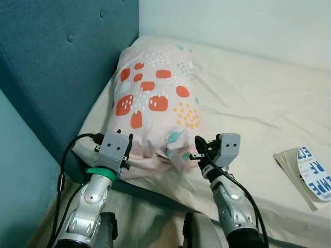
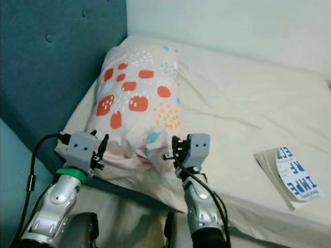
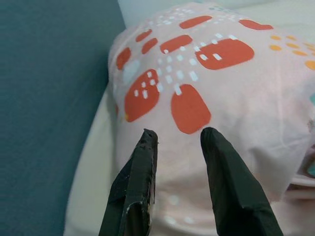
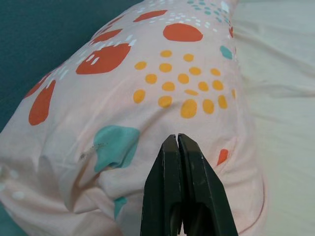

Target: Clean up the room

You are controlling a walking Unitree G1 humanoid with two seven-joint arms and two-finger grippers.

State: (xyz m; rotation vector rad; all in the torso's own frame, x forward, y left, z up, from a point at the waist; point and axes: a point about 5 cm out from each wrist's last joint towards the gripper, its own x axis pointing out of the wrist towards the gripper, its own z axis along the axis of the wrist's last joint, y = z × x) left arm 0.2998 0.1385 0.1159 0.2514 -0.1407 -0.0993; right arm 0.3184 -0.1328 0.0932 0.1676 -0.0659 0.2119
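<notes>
Pale pink pillow with orange and teal blotches (image 1: 155,103) lies on cream bed sheet (image 1: 248,98), long axis running away from robot beside teal padded headboard (image 1: 57,62).

Left gripper (image 3: 179,142): fingers spread, at pillow's near end. Right gripper (image 4: 178,142): fingers pressed together (nothing between), at near corner.

Both about equally near. Eye views add booklet with round blue-lettered label (image 1: 305,173), well apart on right.

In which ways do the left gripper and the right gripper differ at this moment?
The left gripper has its fingers parted; the right gripper has its fingers pressed together, holding nothing. The left one is at the pillow's headboard-side corner, the right one at its corner toward the open bed. Both point at the pillow's near end.
</notes>
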